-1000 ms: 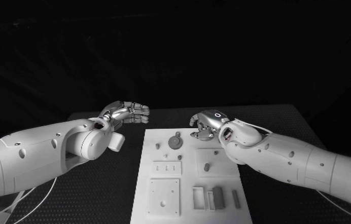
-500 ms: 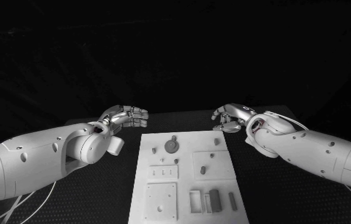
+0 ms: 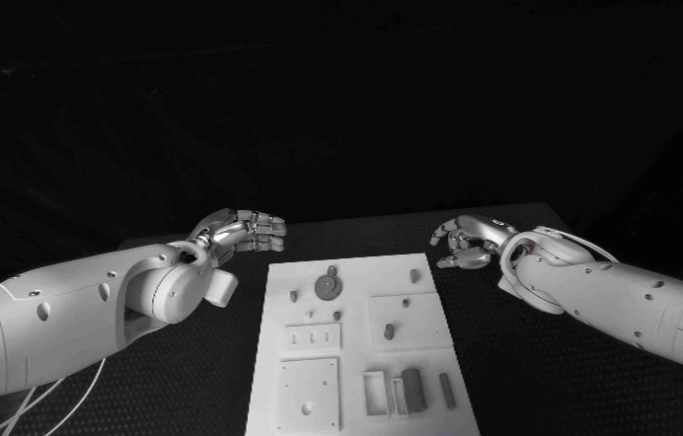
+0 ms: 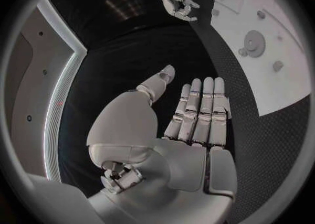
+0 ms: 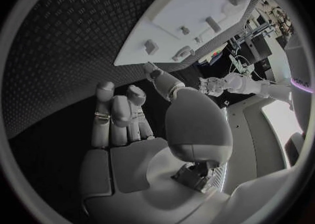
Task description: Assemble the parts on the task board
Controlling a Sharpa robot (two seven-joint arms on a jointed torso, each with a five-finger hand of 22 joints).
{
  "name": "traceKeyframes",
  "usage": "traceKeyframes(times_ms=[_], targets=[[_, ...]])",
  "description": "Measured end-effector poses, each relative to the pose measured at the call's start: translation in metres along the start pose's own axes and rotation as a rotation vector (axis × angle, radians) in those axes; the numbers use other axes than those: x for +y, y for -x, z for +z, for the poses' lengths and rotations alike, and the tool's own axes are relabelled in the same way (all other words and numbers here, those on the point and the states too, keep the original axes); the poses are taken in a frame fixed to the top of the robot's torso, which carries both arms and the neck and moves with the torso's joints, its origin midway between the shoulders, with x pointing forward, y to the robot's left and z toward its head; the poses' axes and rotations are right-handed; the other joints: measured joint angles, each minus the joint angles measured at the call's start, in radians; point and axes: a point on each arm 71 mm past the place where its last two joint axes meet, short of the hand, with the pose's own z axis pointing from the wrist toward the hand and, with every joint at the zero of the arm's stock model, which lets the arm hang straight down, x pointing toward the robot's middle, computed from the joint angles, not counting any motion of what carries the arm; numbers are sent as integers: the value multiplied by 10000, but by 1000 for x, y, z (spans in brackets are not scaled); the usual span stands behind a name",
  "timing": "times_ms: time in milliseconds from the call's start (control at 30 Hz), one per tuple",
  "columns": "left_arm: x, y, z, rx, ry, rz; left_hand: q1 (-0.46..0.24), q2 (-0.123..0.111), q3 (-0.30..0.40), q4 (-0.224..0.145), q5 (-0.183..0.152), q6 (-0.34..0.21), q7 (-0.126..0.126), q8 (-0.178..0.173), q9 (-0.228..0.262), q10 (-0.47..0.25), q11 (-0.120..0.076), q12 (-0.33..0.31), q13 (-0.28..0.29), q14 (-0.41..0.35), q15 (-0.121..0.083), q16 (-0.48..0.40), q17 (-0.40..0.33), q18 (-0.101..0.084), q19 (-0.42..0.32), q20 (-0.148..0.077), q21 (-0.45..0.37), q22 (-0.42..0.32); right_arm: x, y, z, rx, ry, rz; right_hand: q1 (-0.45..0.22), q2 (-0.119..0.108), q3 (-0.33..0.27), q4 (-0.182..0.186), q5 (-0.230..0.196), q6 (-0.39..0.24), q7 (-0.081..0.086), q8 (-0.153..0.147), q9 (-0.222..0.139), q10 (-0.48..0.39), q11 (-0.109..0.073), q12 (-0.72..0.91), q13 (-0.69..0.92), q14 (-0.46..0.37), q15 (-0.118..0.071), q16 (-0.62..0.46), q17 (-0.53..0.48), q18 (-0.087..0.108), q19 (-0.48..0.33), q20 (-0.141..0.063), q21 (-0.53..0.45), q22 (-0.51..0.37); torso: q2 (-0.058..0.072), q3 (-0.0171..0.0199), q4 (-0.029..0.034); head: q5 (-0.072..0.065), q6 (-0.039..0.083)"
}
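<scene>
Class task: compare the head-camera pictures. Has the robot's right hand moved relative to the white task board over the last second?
Yes. The right hand was over the task board's far end; it now hangs off its right edge, above the black table.

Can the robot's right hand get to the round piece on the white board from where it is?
Probably yes. The right hand is off the board's far right corner, holding nothing, fingers loose. Only a small grey peg stands between it and the round piece, and the left hand is off to the other side.
</scene>
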Motion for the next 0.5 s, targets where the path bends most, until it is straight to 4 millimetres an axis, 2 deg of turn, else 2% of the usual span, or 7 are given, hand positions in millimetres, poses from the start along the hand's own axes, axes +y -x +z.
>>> traceKeyframes(times_ms=[67, 100, 167, 233, 367, 433, 500], targets=[[1, -1, 0, 21, 11, -4, 0, 0, 0, 0, 0, 0, 0, 0, -5, 0, 0, 0, 0, 0, 0, 0, 10, 0, 0, 0, 0, 0, -4, -6, 0, 145, -35, 6, 0, 0, 0, 0, 0, 4, 2, 41, 0, 50, 50, 1048, 44, 324, -7, 249, 522, -16, 222, -126, 79, 0, -3, -10, 6, -18, -10], [1, -1, 1, 26, 18, -6, 0, 0, 0, 0, 0, 0, 0, 0, -10, 0, 0, 0, 1, 0, 0, 0, 10, -1, 0, 0, 0, 0, -5, -9, 0, 217, -30, 17, -32, 31, 20, 19, 0, 5, 2, 67, 9, 99, 93, 1643, 45, 523, -7, 364, 779, -173, 367, -241, 81, 0, -4, -11, 9, -25, -15], [2, -1, 1, 31, 34, -10, 0, 0, 0, 0, 0, 0, 0, -8, -10, 0, 0, 0, 1, 0, 0, 0, 10, -1, 0, 0, 0, 1, -6, -16, 0, 362, 16, 52, -64, 64, 33, 32, 0, 5, 3, 68, 12, 122, 77, 2088, 47, 714, -52, 424, 994, -297, 454, -325, 96, 0, -6, -17, 23, -29, -29], [3, -1, 1, 33, 51, -14, 0, 0, 0, 0, 0, 0, 0, -39, -10, 0, 0, 0, 1, 0, 0, 0, 10, -1, 0, 0, 0, 0, -6, -23, 0, 511, 91, 93, -82, 82, 32, 32, 0, 18, -9, 68, 12, 174, 25, 2300, 47, 757, -69, 425, 1097, -297, 546, -346, 160, 0, -8, -15, 35, -33, -43], [3, 0, 1, 36, 66, -18, 0, 0, 0, 0, 0, 0, 0, -39, -10, 0, 0, 0, 1, 0, 0, 0, 10, -1, 0, 0, 0, 1, -5, -29, 2, 612, 234, 202, -190, 57, 32, 32, 0, 21, -10, 68, 11, 211, 59, 2405, 47, 765, -77, 425, 1113, -323, 629, -398, 169, -1, -12, -11, 47, -7, -72], [4, 0, 1, 27, 69, -16, 0, 0, -17, 17, 0, 0, 0, -39, -9, 0, 0, 0, -5, 0, 0, 0, 10, -1, 0, 0, 0, 1, -4, -30, 3, 605, 311, 289, -207, 72, 33, 32, 0, 21, -10, 68, 11, 110, 6, 2362, 47, 753, -65, 425, 963, -324, 630, -398, 169, -1, -12, -11, 47, 23, -81], [4, 0, 1, 34, 69, -15, 0, 0, -27, 27, 0, 0, 0, -38, -9, 0, 0, 0, -9, 0, 0, 0, 20, -1, 0, 0, 0, 1, -2, -31, 5, 587, 373, 370, -241, 106, 67, 67, 0, 18, -11, 68, 17, -164, 28, 2184, 46, 625, -23, 425, 747, -327, 630, -398, 168, -1, -12, -15, 47, 33, -95]])
